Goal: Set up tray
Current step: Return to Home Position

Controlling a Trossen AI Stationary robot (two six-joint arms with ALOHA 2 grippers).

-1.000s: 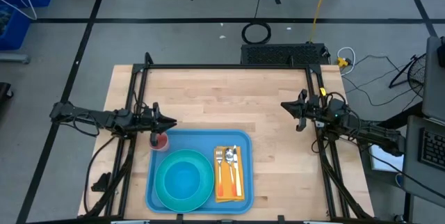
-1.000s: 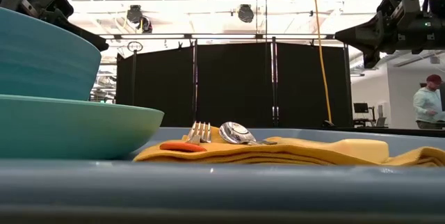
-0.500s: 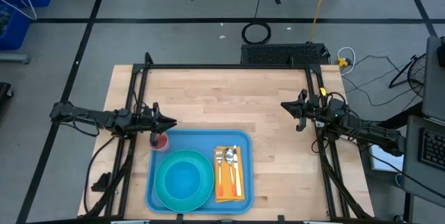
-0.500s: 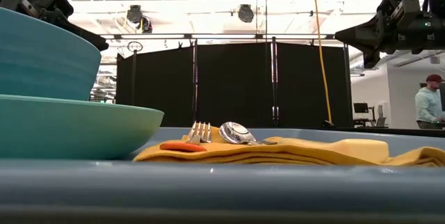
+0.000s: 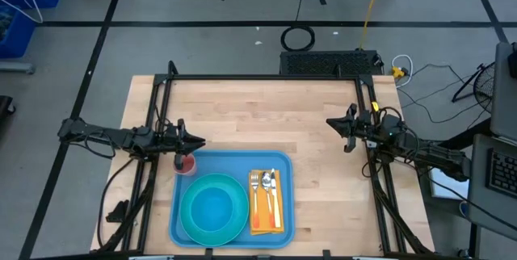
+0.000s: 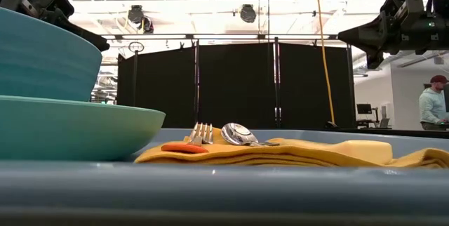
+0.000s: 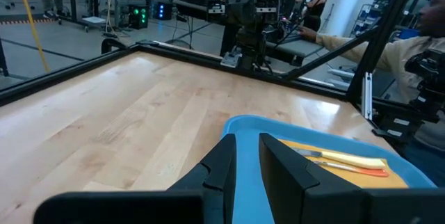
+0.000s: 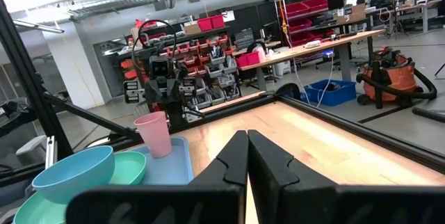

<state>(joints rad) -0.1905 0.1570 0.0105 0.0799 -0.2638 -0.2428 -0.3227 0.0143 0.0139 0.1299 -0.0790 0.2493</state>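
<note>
The light-blue tray (image 5: 230, 197) lies on the table near its front edge. On it stand a teal plate with a blue bowl (image 5: 214, 207), a pink cup (image 5: 187, 164) at its far left corner, and a yellow-orange napkin (image 5: 266, 202) carrying a fork, a spoon and a knife. My left gripper (image 5: 199, 141) hovers above the table just beyond the tray's far left corner, its fingers (image 7: 226, 161) a narrow gap apart and empty. My right gripper (image 5: 331, 123) hovers at the table's right side, shut and empty (image 8: 247, 144).
Black frame rails (image 5: 266, 77) run along the table's far, left and right edges. Bare wood (image 5: 266, 115) lies between the tray and the far rail. In the low view the bowl (image 6: 42, 57) and plate (image 6: 70, 128) fill the left. A person (image 6: 431, 103) stands far behind.
</note>
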